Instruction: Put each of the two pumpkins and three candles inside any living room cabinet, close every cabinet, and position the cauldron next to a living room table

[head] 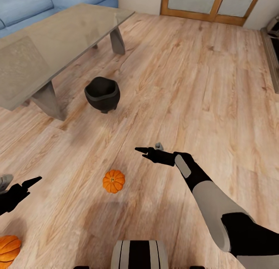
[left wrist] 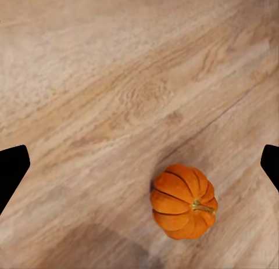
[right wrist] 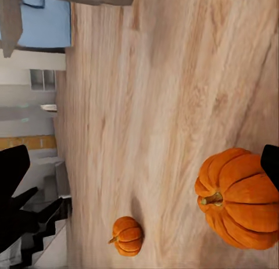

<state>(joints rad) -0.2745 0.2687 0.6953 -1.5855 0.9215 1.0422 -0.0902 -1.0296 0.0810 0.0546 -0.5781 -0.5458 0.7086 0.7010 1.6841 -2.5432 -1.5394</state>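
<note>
**A:** Which step is in hand?

**B:** My reading: the pumpkins, and neither is picked up yet. One pumpkin (head: 113, 181) lies on the wood floor (head: 193, 87) just ahead of the robot's base (head: 139, 254), between the two arms. The second pumpkin (head: 8, 249) sits at about eight o'clock from the first, at the head view's lower left edge, under the left arm.

**A:** And the grippers?

**B:** The left gripper (head: 27, 182) hovers at nine o'clock from the near pumpkin, well apart from it. In its wrist view the fingertips (left wrist: 13, 170) stand at opposite edges, so the jaws are spread wide and empty, with a pumpkin (left wrist: 183, 201) on the floor below. The right gripper (head: 145, 151) hangs at about one o'clock from the near pumpkin; its wrist view shows dark finger parts at both edges with nothing between, so I judge it spread too, with a large pumpkin (right wrist: 241, 199) close and a smaller-looking one (right wrist: 127, 235) farther off.

**A:** The cauldron?

**B:** The cauldron (head: 102, 93) stands on the floor at twelve o'clock from the near pumpkin, just beside the leg of the glass-topped table (head: 58, 40), so that part looks satisfied. The blue sofa (head: 23, 5) is behind the table. I see neither candles nor cabinet.

**A:** Next move?

**B:** Probably lowering one open gripper squarely over a pumpkin, closing across its ribs, then driving to find a cabinet.
</note>
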